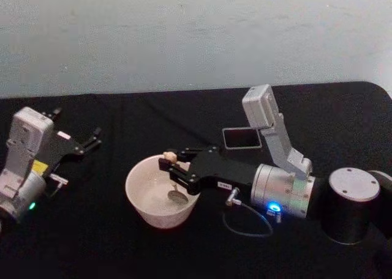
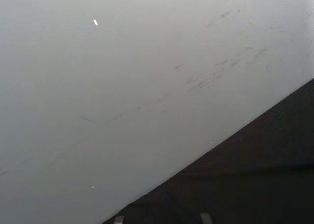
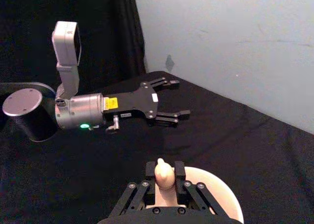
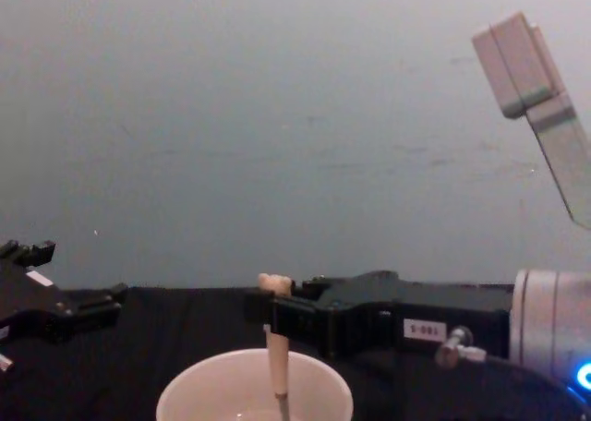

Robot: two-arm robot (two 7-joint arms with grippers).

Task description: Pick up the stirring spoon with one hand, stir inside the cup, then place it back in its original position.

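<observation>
My right gripper (image 1: 169, 163) reaches in from the right and hangs over the cup (image 1: 160, 218), just above the rim on the side farther from me. Its fingers are closed down to a narrow gap and pinch the spoon (image 1: 177, 196) high on the pale handle, right under the bear head, which sticks up between the fingertips. In the right wrist view that head (image 3: 164, 173) sits squarely between my two finger pads, with the cup's (image 3: 226, 195) pale rim curving just beyond them.

The spoon hangs nearly upright, tilted a little. Its handle and thin neck run down past the rim, and the shiny bowl is low inside the cup, right of centre. I cannot tell whether it touches the bottom. From the chest view the handle (image 4: 276, 358) drops straight from my fingertips into the cup's mouth.

The cup stands on the black worktop (image 1: 92, 245), roughly in the middle in front of me. The holder (image 1: 242, 138) stands behind it and to the right, just past my right forearm, its square mouth facing up. It is apart from the cup.

My left gripper (image 1: 78, 122) is parked well to the left, clear of the cup, pointing toward the back of the worktop. Its fingers are spread wide with nothing between them. The left wrist view looks out at the pale wall (image 2: 122, 86) and a dark strip of worktop.
</observation>
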